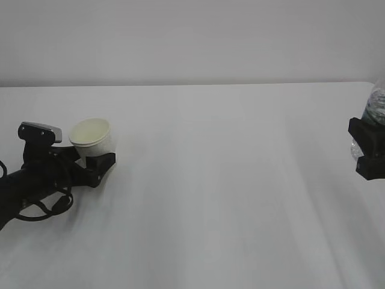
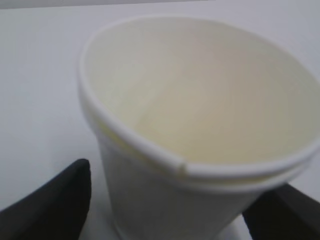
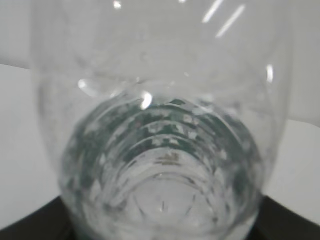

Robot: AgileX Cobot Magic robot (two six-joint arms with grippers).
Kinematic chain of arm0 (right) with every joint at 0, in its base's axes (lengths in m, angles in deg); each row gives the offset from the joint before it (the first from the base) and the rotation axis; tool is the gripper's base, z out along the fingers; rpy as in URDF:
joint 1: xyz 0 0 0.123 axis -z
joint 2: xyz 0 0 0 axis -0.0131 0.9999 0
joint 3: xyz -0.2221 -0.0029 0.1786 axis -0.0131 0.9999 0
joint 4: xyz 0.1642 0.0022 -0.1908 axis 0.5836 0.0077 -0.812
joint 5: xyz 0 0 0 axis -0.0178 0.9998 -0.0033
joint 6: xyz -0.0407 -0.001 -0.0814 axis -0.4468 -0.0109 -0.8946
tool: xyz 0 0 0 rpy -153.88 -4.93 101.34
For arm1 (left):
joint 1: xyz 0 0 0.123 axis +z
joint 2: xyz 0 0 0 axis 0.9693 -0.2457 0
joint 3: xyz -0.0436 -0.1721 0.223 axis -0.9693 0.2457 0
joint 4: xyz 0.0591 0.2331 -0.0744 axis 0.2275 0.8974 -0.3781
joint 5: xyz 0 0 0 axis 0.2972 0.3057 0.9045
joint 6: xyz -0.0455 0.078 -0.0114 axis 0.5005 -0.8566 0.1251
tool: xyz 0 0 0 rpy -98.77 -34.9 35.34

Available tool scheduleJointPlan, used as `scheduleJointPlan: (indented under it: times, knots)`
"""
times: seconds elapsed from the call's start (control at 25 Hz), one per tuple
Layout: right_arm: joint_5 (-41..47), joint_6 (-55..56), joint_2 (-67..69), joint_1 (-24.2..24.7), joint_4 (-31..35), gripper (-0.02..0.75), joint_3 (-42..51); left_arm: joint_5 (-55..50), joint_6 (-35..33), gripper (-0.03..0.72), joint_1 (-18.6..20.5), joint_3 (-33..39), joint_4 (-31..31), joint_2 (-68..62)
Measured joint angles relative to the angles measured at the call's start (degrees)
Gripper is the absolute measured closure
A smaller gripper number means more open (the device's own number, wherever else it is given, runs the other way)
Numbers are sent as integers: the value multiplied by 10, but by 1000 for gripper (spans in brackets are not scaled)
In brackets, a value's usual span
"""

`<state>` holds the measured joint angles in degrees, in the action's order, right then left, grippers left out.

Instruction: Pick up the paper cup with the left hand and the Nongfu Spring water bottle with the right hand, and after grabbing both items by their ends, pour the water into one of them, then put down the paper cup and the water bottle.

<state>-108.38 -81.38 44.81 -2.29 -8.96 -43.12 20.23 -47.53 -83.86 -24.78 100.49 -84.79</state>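
Note:
The white paper cup [image 1: 91,137] stands at the left of the table, its cream inside facing up. My left gripper [image 1: 96,161] is low around the cup's base and open. In the left wrist view the cup [image 2: 200,115] fills the frame between the black fingers [image 2: 52,205]. A sliver of table shows between the left finger and the cup wall. At the far right edge my right gripper [image 1: 367,150] is shut on the lower end of the Nongfu Spring water bottle [image 1: 377,108]. The ribbed, green-labelled bottle [image 3: 160,150] fills the right wrist view. I cannot make out any water.
The white table [image 1: 228,180] stretches between the two arms, with a pale wall behind it. Black cables loop under the left arm [image 1: 42,208], and a silver-grey box [image 1: 41,130] sits on its wrist.

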Motion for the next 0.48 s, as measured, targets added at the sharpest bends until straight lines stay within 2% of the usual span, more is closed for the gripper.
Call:
scheduleJointPlan:
  times: [0.48]
  knots:
    - [0, 0, 0, 0, 0, 316, 0, 0, 1, 26, 0, -21, -2, -5]
